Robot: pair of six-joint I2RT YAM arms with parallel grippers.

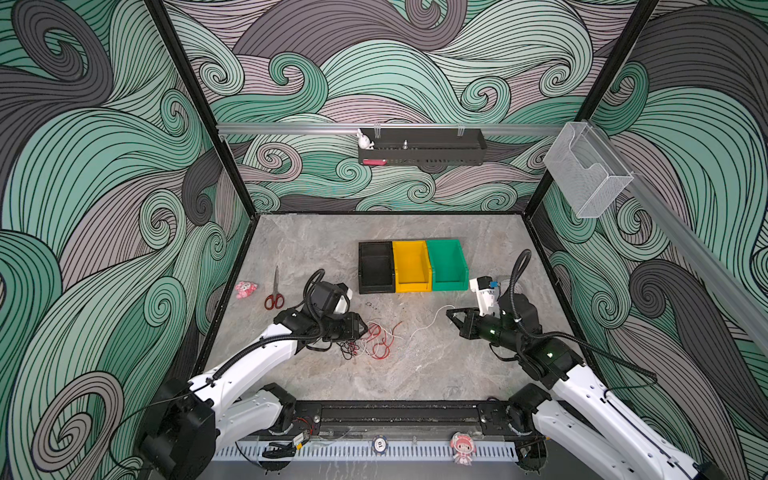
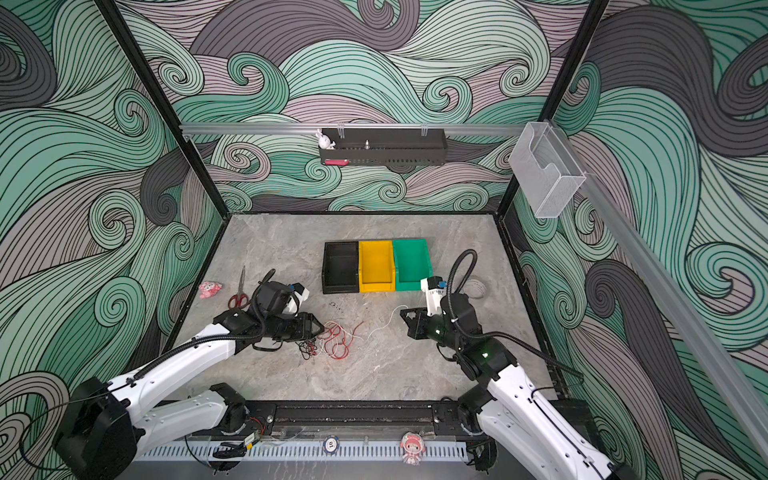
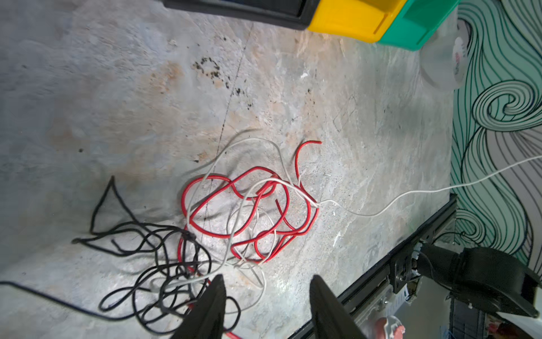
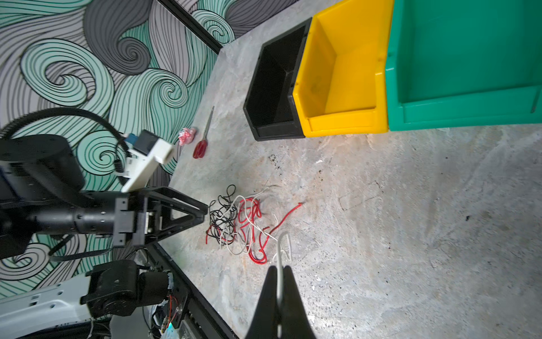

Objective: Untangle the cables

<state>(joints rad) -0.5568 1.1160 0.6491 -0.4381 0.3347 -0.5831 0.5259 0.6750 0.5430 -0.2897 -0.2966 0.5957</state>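
Cables [image 1: 374,338], red, black, white: tangled heap mid-table [image 1: 415,374]; left gripper [image 3: 267,296] beside heap, jaws parted, holding nothing; right gripper [image 4: 280,276] clamped on white cable [image 1: 432,322] trailing from heap.

table: grey marbled surface [image 1: 415,374], dark specks near middle
bins: three in a touching row, toward back edge, centred
black bin [image 1: 376,286]: left of row
yellow bin [image 1: 412,286]: middle
green bin [image 1: 450,284]: right of row
scissors [image 1: 274,291]: red handles, flat, near left edge, blades toward back
pink toy [image 1: 245,289]: just beside scissors, closer to left edge
tape roll [image 2: 475,288]: clear, near right edge, past green bin
wall shelf [image 1: 422,156]: black, on back-wall rail
rabbit figure [image 1: 364,140]: white, at shelf's left end
clear holder [image 1: 586,174]: on right-wall rail
slotted strip [image 1: 332,452]: along front edge; poker chip [image 1: 378,444] and pink doll [image 1: 462,446] on it
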